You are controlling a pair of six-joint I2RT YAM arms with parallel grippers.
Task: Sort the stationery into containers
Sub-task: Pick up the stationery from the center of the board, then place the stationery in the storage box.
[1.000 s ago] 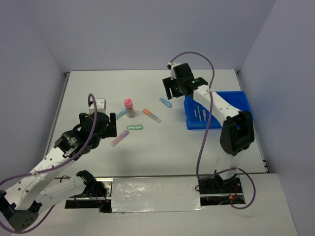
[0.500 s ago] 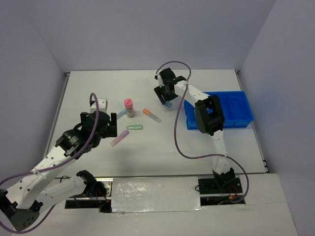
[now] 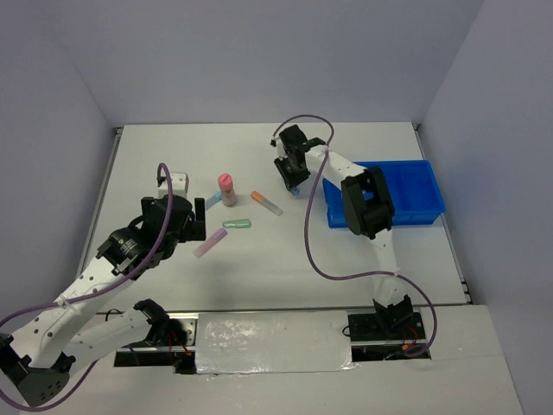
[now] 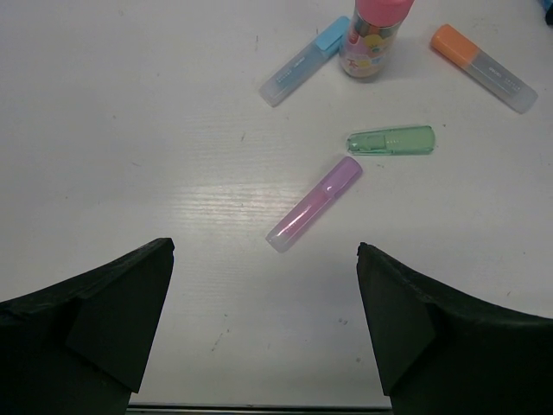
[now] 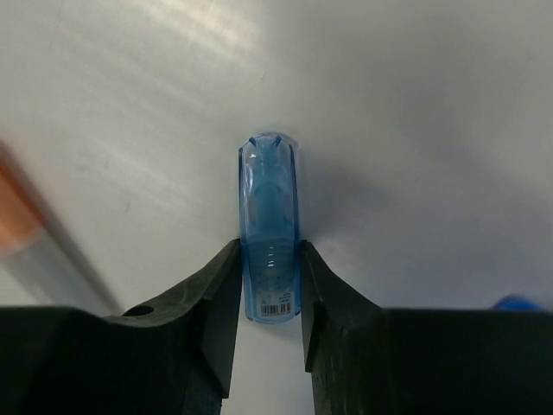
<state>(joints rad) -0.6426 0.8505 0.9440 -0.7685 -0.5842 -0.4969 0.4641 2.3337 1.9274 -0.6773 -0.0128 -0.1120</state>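
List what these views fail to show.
- Top view: blue tray, left part covered by the right arm; contents elsewhere too small.
- Top view: blue stick, mostly hidden under the right gripper.
- Right wrist view: orange stick, blurred and cut off at the left edge.
- Left wrist view: pink-capped bottle, top cut by the frame.

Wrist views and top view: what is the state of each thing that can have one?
right gripper, shut on the blue stick
blue stick, flat on the table, clamped
left gripper, open, empty
pink-capped bottle, upright, cap on
lilac stick, lying loose
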